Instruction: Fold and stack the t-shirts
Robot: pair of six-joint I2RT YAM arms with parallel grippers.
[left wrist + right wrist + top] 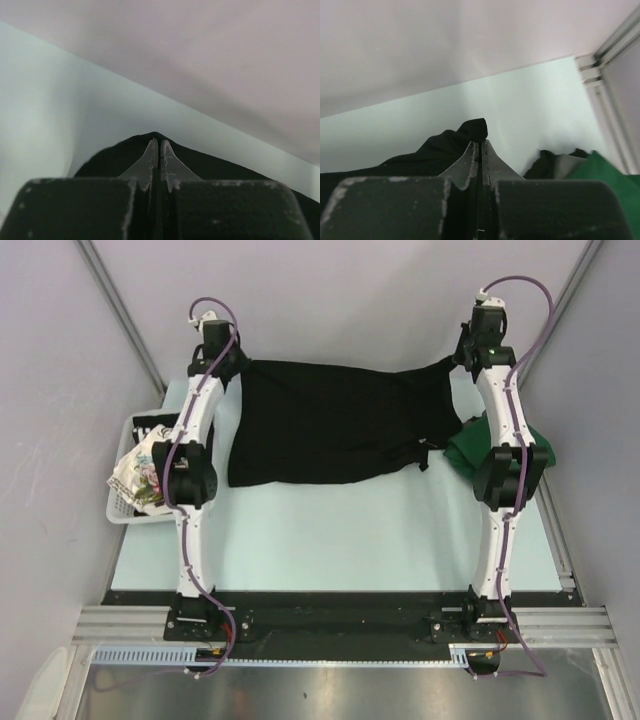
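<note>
The black t-shirt (335, 425) hangs spread above the far side of the table (350, 540). I have the left gripper (159, 145) and right gripper (480, 146) each clenched on a far corner, stretching that edge so the cloth can be laid flat for folding.

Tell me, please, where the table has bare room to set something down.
The widest bare patch of table lies between the left arm and the right arm, from the near hem of the black t-shirt to the base rail. Crowded: the left edge with the basket, the right edge with the green t-shirt.
</note>
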